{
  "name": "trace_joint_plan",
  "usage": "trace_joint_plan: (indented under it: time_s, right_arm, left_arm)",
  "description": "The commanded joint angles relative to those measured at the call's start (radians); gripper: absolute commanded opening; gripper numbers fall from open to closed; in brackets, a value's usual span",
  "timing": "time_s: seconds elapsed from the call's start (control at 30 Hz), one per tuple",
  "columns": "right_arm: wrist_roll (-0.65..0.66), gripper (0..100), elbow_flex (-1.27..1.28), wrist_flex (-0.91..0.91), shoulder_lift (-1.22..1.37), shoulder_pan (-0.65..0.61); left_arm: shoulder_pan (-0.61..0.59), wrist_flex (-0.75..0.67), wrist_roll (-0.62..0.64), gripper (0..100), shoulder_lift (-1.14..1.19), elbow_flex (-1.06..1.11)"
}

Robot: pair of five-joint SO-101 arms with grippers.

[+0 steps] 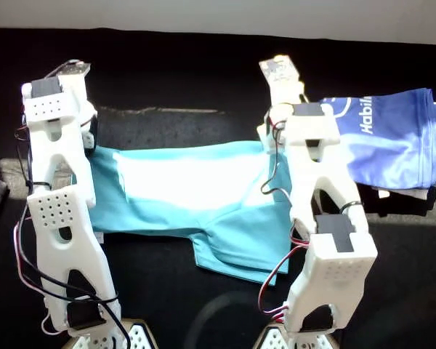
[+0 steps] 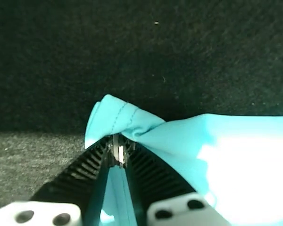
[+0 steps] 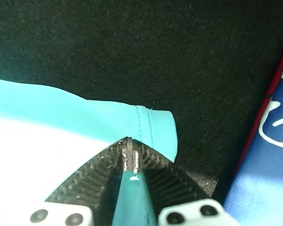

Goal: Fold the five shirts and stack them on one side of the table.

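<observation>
Fingers [image 2: 87, 169] of the left gripper [image 2: 117, 150] clench a bunched corner of the turquoise shirt [image 2: 236, 160]. Right wrist view: the right gripper [image 3: 130, 157] clamps its hem, blue shirt [image 3: 269, 179] just beside. From above, it stretches between them; a clean fold likely needs both corners carried level and taut.

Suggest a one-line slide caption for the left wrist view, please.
Left gripper shut on a bunched, stitched edge of the turquoise shirt, over the black table.

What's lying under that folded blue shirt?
Below the folded blue shirt, a thin white edge and a black fabric layer peek out; whatever else lies there is covered.
</observation>
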Motion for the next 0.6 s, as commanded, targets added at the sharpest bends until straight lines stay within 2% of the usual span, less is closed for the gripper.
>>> trace_joint_plan:
  time_s: [0.0,0.13,0.23,0.37,0.57]
  right_arm:
    - [-0.015,0.7,-0.061,0.025,-0.012,0.002]
    - [-0.021,0.7,-0.036,0.027,-0.096,0.002]
    - [-0.021,0.7,0.010,0.031,-0.202,-0.005]
    - [-0.017,0.7,0.111,0.035,-0.372,-0.028]
    - [-0.015,0.7,0.277,0.076,-0.601,-0.064]
  left_arm:
    - [0.018,0.087,-0.002,1,-0.019,-0.143]
    - [0.015,0.091,-0.002,1,-0.051,-0.134]
    - [0.013,0.091,0.000,1,-0.136,-0.033]
    - [0.012,0.091,0.034,1,-0.344,0.229]
    - [-0.012,0.084,0.069,2,-0.725,0.768]
